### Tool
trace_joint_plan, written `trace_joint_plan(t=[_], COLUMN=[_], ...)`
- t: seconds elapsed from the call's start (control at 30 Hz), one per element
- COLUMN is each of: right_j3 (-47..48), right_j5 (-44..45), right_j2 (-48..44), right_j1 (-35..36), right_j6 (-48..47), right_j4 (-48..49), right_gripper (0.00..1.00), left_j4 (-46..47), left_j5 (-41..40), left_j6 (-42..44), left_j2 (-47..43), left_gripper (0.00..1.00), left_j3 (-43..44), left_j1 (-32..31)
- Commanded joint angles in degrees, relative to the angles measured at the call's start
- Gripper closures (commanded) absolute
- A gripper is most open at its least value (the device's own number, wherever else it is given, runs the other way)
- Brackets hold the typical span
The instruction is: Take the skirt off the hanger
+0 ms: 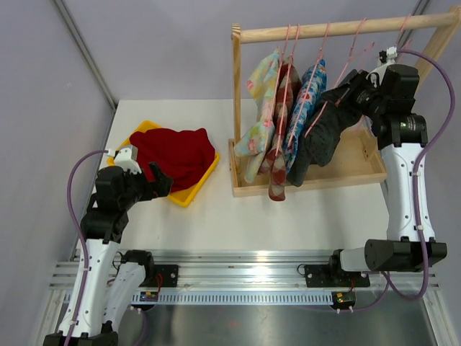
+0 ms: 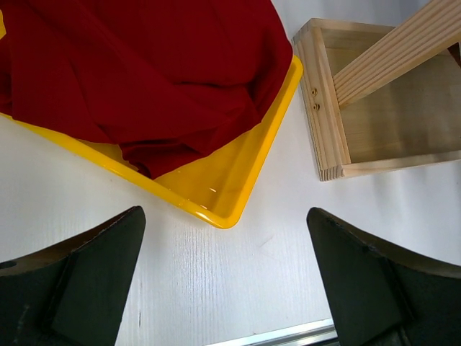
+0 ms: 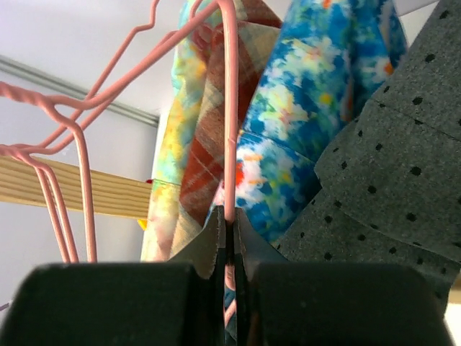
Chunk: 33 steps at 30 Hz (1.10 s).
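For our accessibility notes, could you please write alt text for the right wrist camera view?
The right gripper is shut on the wire of a pink hanger. A grey dotted skirt hangs to its right, with a blue flowered garment and a checked garment behind. More pink hangers and a wooden rack are at left.

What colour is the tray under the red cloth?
Yellow; the tray shows best in the left wrist view.
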Motion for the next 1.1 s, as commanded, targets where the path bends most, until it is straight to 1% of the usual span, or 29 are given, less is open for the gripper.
trace_joint_plan(t=[0.0, 0.03, 0.07, 0.1, 0.13, 0.17, 0.2, 0.23, 0.27, 0.33, 0.37, 0.43, 0.47, 0.53, 0.6, 0.63, 0.67, 0.73, 0.8, 0.83, 0.87, 1.07], right_j3=[3.40, 3.22, 2.78, 2.26, 1.56, 0.07, -0.47, -1.43, -1.96, -3.01, -3.11, -2.76, -2.32, -0.66, 0.31, 0.75, 1.11, 1.63, 2.08, 2.34, 2.52, 4.89], right_j5=[3.16, 3.07, 3.07, 2.37, 1.67, 0.97, -0.61, -1.41, -2.02, -3.78, -4.05, -4.66, -4.84, -5.80, -7.73, -8.70, -9.58, -11.51, -12.66, -12.75, -12.84, -12.14], right_j2=[-6.47, -7.18, -7.97, -9.46, -10.26, -11.57, -12.20, -12.64, -13.08, -14.66, -15.62, -16.15, -16.24, -15.89, -15.37, -15.37, -15.45, -15.89, -16.94, -17.64, -18.96, -22.22], right_j1=[0.07, 0.07, 0.07, 0.07, 0.07, 0.07, 0.07, 0.07, 0.07, 0.07, 0.07, 0.07, 0.07, 0.07, 0.07, 0.07, 0.07, 0.07, 0.07, 0.07, 0.07, 0.07], right_j6=[-3.65, -4.00, -4.36, -4.45, -4.19, -4.01, -3.75, -3.31, -2.96, -2.34, -2.25, -2.60, -2.78, -3.13, -2.96, -2.17, -1.90, -0.76, -0.14, 0.12, 0.12, -0.93], right_j4=[-2.33, -2.95, -3.65, -4.36, -4.36, -4.36, -4.45, -4.62, -4.71, -4.98, -5.24, -5.94, -6.38, -7.96, -8.76, -8.58, -8.49, -8.41, -9.28, -9.55, -10.33, -14.98], right_gripper=[1.00, 1.00, 1.00, 1.00, 1.00, 1.00, 1.00, 1.00, 1.00, 1.00, 1.00, 1.00, 1.00, 1.00, 1.00, 1.00, 1.00, 1.00, 1.00, 1.00, 1.00, 1.00], left_j4=[4.28, 5.60, 5.79, 5.88, 5.70, 5.53, 5.52, 5.35, 5.09, 4.91, 4.91, 5.61, 5.96, 6.05, 7.10, 7.72, 8.33, 11.32, 13.77, 14.57, 15.53, 23.09], left_j5=[3.76, 4.13, 2.74, 0.99, -1.21, -6.27, -8.50, -10.52, -14.37, -16.95, -19.40, -21.08, -20.92, -20.13, -17.15, -16.18, -14.26, -12.84, -9.59, -8.45, -6.52, -3.61], left_j6=[-1.21, -1.75, -2.19, -2.45, -2.37, -2.11, -1.32, -0.88, -0.35, 0.62, 0.88, 2.02, 2.55, 4.13, 5.62, 6.15, 6.68, 8.52, 9.75, 10.11, 10.46, 11.08], left_j2=[-0.80, -0.72, -0.37, 0.15, 1.81, 3.22, 6.11, 8.22, 10.07, 15.07, 16.41, 20.44, 22.12, 24.76, 28.28, 29.16, 29.95, 30.22, 30.22, 30.22, 30.22, 28.99], left_gripper=[0.01, 0.01, 0.01, 0.01, 0.01, 0.01, 0.01, 0.01, 0.01, 0.01, 0.01, 0.01, 0.01, 0.01, 0.01, 0.01, 0.01, 0.01, 0.01, 0.01, 0.01, 0.01], left_j3=[2.64, 4.21, 5.79, 7.46, 11.57, 13.70, 15.81, 20.88, 23.36, 28.73, 33.53, 37.35, 41.19, 44.90, 48.59, 49.40, 49.75, 49.41, 48.18, 46.43, 45.46, 37.21], left_j1=[-0.86, -1.56, -2.53, -5.93, -8.23, -13.12, -15.87, -18.51, -23.41, -28.09, -32.46, -35.92, -38.11, -39.71, -41.91, -42.78, -45.14, -47.96, -51.83, -53.06, -55.60, -64.04])
